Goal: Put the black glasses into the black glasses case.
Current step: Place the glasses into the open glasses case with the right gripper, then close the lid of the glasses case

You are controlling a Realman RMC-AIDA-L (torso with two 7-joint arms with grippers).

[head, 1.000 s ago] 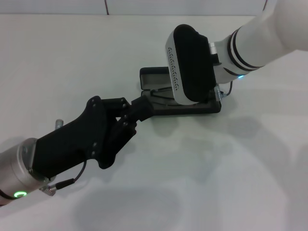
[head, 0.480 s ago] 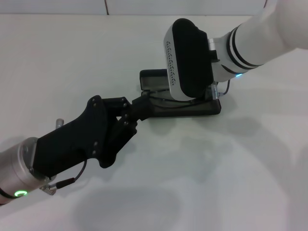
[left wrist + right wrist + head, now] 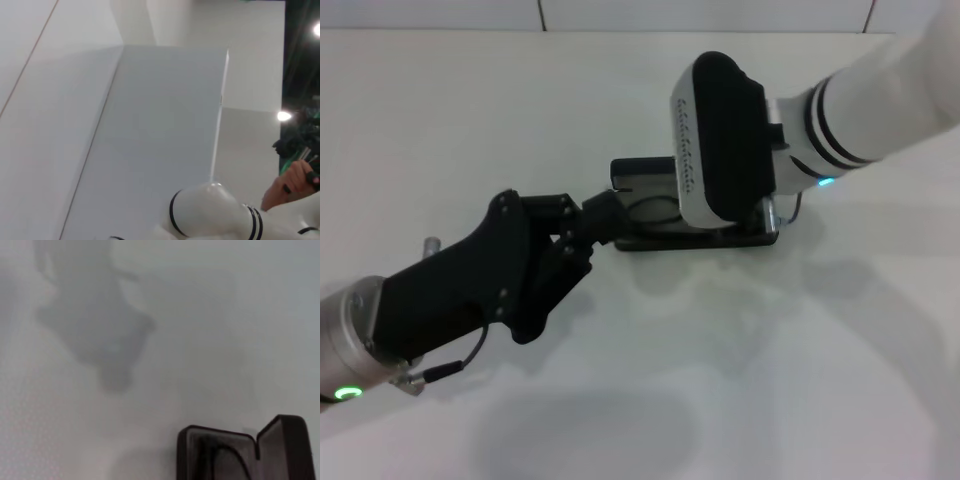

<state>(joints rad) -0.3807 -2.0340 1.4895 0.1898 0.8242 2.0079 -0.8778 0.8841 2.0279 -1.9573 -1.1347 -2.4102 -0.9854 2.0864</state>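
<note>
Right gripper touches open black glasses case (image 3: 645, 172) holding black glasses (image 3: 655, 207).

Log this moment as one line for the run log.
glasses case: open on table | black glasses: inside case | right gripper: at case's right end | left gripper: above case

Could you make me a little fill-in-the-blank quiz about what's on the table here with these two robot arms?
1. The black glasses lie inside the black glasses ____.
2. The black glasses case stands with its lid ____.
3. The case rests on a ____ table.
4. The right pincer touches the case's ____ end, while the left pincer hangs over it.

Missing words: case; open; white; right
</note>
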